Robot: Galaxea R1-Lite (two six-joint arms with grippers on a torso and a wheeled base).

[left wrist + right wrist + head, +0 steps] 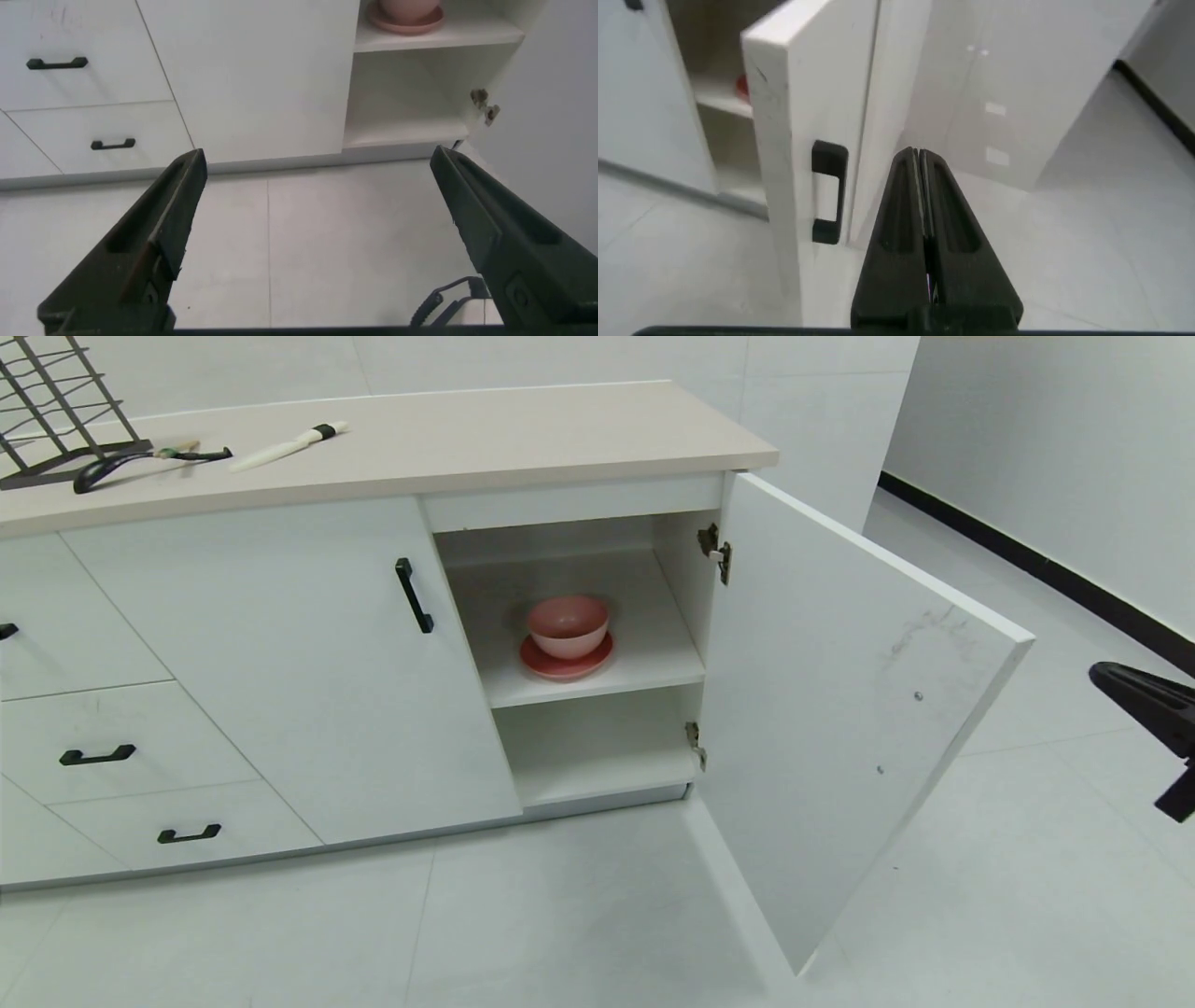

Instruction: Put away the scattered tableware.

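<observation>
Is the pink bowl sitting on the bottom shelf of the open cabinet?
No, the pink bowl sits on a red plate on the upper shelf.

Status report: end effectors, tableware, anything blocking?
Left end effector open, empty. Right end effector shut, near open white cabinet door. Pink bowl on red plate, on shelf.

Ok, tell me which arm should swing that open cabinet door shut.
Right, probably. The right gripper, fingers shut, sits beside the outer face of the cabinet door, close to its black handle. The left gripper hangs open over the floor facing the cabinet front, away from the door.
</observation>
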